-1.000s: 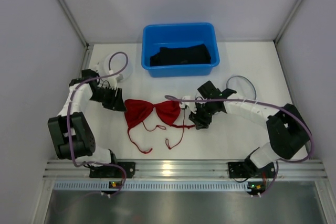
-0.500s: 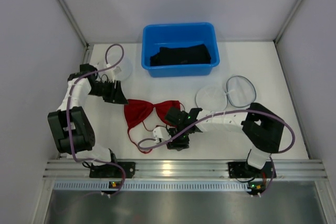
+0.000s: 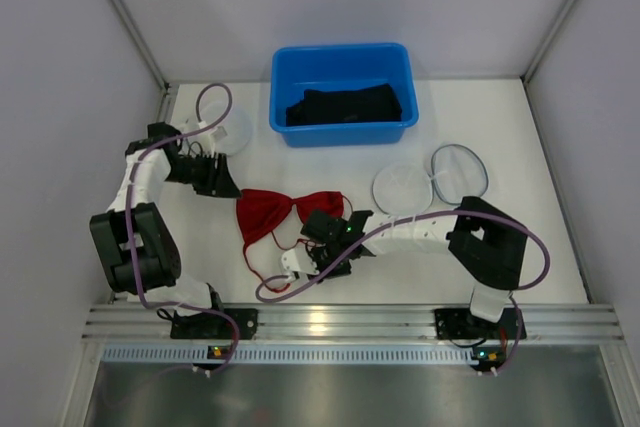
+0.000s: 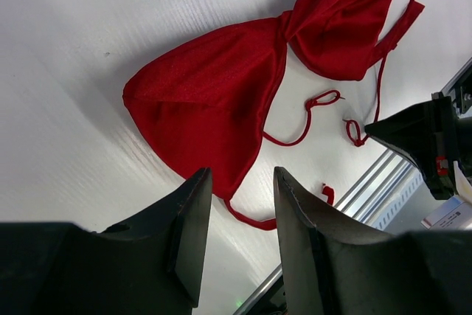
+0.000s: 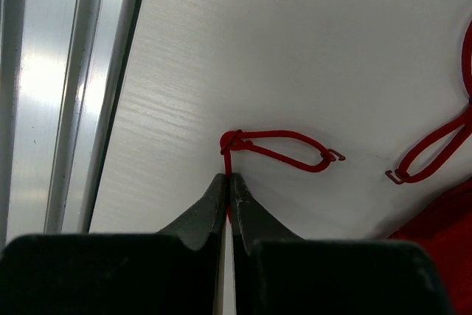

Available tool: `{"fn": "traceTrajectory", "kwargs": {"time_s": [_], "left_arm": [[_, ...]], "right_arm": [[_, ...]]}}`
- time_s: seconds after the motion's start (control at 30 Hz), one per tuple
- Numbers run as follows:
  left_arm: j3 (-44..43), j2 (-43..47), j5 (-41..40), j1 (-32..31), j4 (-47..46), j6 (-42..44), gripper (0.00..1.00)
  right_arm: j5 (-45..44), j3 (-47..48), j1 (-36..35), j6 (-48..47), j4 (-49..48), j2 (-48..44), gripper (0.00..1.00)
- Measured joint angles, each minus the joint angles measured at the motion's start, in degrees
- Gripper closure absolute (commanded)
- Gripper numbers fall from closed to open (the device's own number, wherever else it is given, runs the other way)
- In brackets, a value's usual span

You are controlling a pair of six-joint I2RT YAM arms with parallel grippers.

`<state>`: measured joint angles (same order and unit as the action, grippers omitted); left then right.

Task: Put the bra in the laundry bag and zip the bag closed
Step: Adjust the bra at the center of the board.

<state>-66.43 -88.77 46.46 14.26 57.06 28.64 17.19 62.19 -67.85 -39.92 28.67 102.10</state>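
Red fabric bra with thin string ties (image 3: 265, 210), long axis left-right between arms. Right gripper (image 5: 227, 180) pinched shut on near tie; left gripper (image 4: 242, 176) spread apart just beside left cup.

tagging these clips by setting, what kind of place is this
Probably a robot lab work cell: a white table boxed in by plain grey panels, an aluminium rail along its near edge, and a blue bin.

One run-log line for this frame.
left gripper: open, near bra | right gripper: shut on strap | bra: on table, unbagged
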Motion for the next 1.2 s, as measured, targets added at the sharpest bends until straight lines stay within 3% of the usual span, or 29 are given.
{"fn": "traceTrajectory", "kwargs": {"time_s": [0.2, 0.5, 0.73, 0.93, 1.17, 1.2], "left_arm": [[0.0, 0.0, 0.2, 0.72, 0.0, 0.59, 0.55], [0.0, 0.0, 2.19, 1.29, -0.76, 0.31, 0.53], [0.0, 0.0, 3.26, 2.8, -2.05, -2.03, 0.53], [0.28, 0.0, 3.82, 6.03, -4.2, -4.44, 0.53], [3.93, 0.17, 3.39, 6.75, -6.64, -5.84, 0.53], [4.68, 0.24, 3.3, 6.75, -6.73, -5.95, 0.53]], "right_arm": [[1.53, 3.48, 2.75, -0.39, 6.25, -2.73, 1.0], [6.21, 28.15, 14.14, -1.03, 14.58, -4.92, 1.0], [9.6, 42.6, 14.78, 2.6, 15.19, 8.74, 1.0], [10.6, 47.28, 14.71, 8.13, 12.15, 19.93, 1.0], [11.39, 48.26, 14.51, 11.47, 6.86, 24.79, 1.0], [11.41, 48.26, 14.45, 11.67, 6.32, 25.18, 0.92]]}}
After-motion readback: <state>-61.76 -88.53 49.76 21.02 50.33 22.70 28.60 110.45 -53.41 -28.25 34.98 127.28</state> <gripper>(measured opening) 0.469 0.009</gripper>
